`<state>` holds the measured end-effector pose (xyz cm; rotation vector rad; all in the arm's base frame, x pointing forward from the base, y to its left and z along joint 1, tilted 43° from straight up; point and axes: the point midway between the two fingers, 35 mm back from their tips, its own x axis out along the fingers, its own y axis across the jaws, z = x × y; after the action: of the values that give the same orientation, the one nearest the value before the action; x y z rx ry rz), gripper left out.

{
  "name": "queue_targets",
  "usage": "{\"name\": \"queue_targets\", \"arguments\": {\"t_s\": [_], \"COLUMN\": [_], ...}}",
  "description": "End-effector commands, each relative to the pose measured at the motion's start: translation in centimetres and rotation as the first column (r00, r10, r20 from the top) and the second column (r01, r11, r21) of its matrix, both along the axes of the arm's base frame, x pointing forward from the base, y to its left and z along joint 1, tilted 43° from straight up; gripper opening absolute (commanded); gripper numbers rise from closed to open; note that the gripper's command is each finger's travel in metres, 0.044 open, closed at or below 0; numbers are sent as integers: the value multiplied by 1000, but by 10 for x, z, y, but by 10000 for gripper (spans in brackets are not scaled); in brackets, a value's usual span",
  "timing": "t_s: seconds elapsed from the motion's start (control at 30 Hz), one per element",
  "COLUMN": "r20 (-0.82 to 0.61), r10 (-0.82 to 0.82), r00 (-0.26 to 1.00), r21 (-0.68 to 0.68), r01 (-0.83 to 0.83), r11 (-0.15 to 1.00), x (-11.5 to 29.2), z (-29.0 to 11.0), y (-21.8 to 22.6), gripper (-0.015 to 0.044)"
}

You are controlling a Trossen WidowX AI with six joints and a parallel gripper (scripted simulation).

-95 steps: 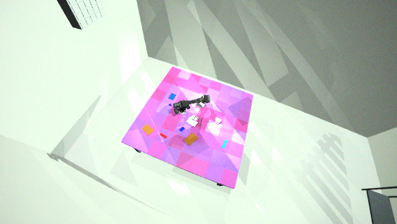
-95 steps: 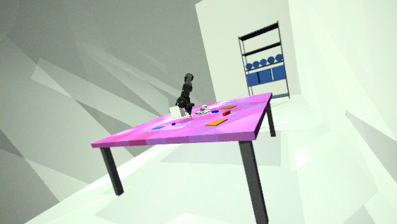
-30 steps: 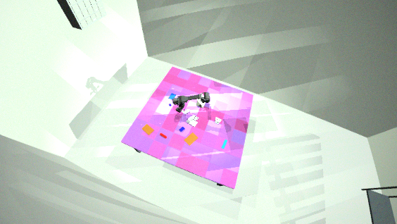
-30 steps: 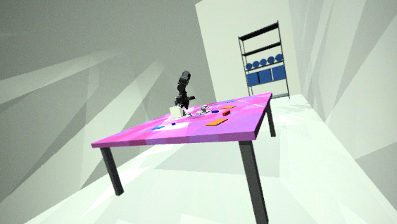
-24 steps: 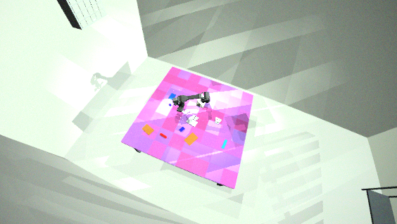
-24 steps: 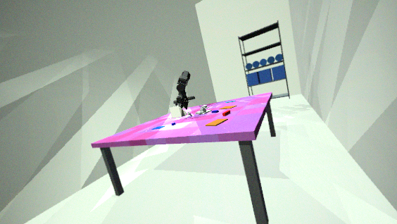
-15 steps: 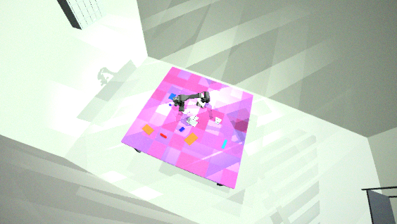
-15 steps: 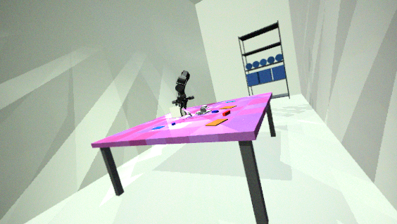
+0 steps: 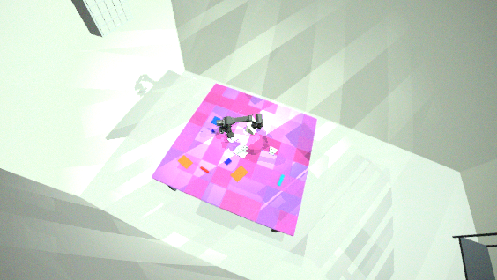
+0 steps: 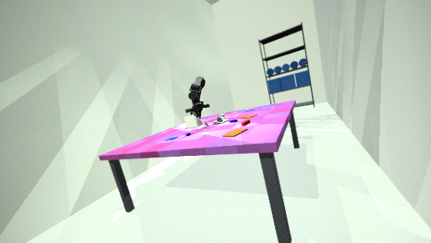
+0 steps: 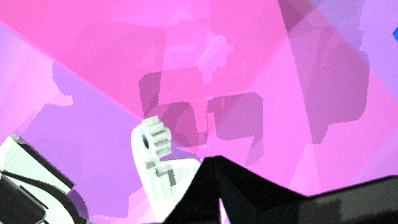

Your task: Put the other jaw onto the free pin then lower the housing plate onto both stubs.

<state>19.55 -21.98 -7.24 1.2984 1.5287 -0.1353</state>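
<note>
1. Hiding the lower end of the white toothed jaw piece point(image 11: 150, 165), the dark gripper point(image 9: 230, 135) point(image 10: 197, 113) point(image 11: 213, 164) covers part of it in the wrist view. I cannot tell whether the piece sits on a pin.
2. Neither pin nor the housing plate can be identified with certainty: the small white parts point(image 9: 241, 151) point(image 10: 221, 119) near the middle of the table blur together.
3. A white part with black curved edges point(image 11: 37, 185) is cut off at the wrist view's lower left.
4. On the pink and purple patchwork table point(image 9: 233, 198) point(image 10: 191, 151), a pale block point(image 10: 192, 121) stands before the gripper in the exterior view, blocking sight of the tips.
5. Around the white parts lie two flat orange rectangles point(image 9: 239, 173) point(image 10: 234, 133), a red bar point(image 9: 204, 169) point(image 10: 245, 122), a dark blue block point(image 9: 227, 161) point(image 10: 233, 121) and a thin cyan strip point(image 9: 281, 180) point(image 10: 250, 110). A flat blue piece point(image 9: 215, 120) point(image 10: 172, 138) lies on the arm's side.
6. The toothed piece has chunky rounded teeth along one side of its tip, a dark round hole beside them, and a long pale body.
7. The gripper's jaws are clenched together on nothing, over the table, with the toothed piece beside the fingertips in the wrist view.
</note>
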Motion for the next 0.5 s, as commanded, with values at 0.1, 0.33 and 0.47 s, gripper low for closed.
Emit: {"name": "queue_targets", "arguments": {"t_s": [0.1, 0.33, 0.47], "r20": [18, 18, 18], "r10": [31, 31, 31], "r00": [999, 999, 999], "r21": [-5, -5, -5], "r01": [-31, -31, -31], "r11": [1000, 1000, 1000], "x": [-2, 0, 1], "z": [0, -7, -12], "y": [0, 6, 10], "gripper": [0, 0, 0]}}
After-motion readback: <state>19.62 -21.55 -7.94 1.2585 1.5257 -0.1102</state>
